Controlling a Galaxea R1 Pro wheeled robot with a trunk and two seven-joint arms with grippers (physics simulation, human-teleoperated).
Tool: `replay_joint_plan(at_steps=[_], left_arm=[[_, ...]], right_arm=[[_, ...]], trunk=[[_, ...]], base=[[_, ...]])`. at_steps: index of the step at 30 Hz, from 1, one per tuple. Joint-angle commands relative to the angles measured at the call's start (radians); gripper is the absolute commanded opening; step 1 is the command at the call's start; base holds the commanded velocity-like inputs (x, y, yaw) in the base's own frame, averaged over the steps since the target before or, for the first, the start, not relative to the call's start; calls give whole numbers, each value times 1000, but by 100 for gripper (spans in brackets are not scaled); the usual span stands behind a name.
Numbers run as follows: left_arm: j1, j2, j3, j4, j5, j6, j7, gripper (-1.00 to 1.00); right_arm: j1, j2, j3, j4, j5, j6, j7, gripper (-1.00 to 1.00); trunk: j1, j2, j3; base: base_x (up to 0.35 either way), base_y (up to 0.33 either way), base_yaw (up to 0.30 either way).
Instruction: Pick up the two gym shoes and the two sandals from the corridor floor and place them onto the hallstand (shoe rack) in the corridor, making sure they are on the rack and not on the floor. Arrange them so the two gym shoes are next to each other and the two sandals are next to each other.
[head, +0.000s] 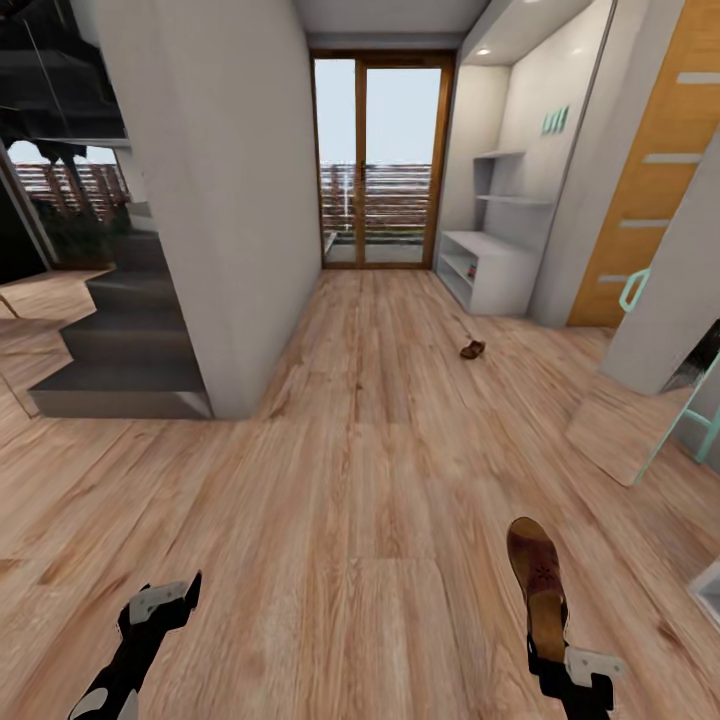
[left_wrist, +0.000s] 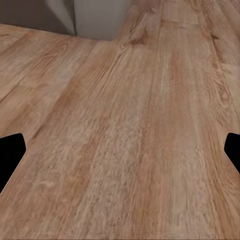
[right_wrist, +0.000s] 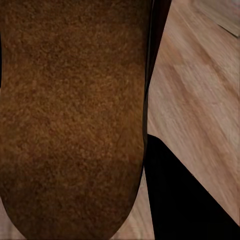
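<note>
My right gripper (head: 556, 656) is shut on the heel end of a dark-brown sandal (head: 537, 578), which it holds above the wood floor (head: 340, 480) at the near right. Up close, that sandal's brown footbed (right_wrist: 75, 115) sits beside a black finger (right_wrist: 182, 197). The other sandal (head: 472, 349) lies on the floor further down the corridor, a short way in front of the light-grey hallstand (head: 492, 268) against the right wall. My left gripper (head: 162, 604) is open and empty at the near left, over bare planks (left_wrist: 120, 150). The gym shoes seem to be on the hallstand's lower shelf.
A dark staircase (head: 120, 340) and a white wall block (head: 220, 200) stand on the left. A glass door (head: 380, 160) closes the corridor's far end. On the right are an orange door (head: 660, 170) and a teal-framed mirror (head: 640, 430) leaning near the wall.
</note>
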Motion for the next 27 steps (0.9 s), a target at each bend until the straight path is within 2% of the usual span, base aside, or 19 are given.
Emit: replay_joint_plan(at_steps=[1,27], left_arm=[[-1,-1,8,1,-10,-4,-6,100],[-1,-1,9,1,-10,-4,-6,100]], right_arm=[[-1,0,4,0,-11,-3,1,-100],[-1,0,4,0,-11,-3,1,-100]], trunk=[[0,0,-1],[0,0,-1]], base=[[338,0,0],[338,0,0]])
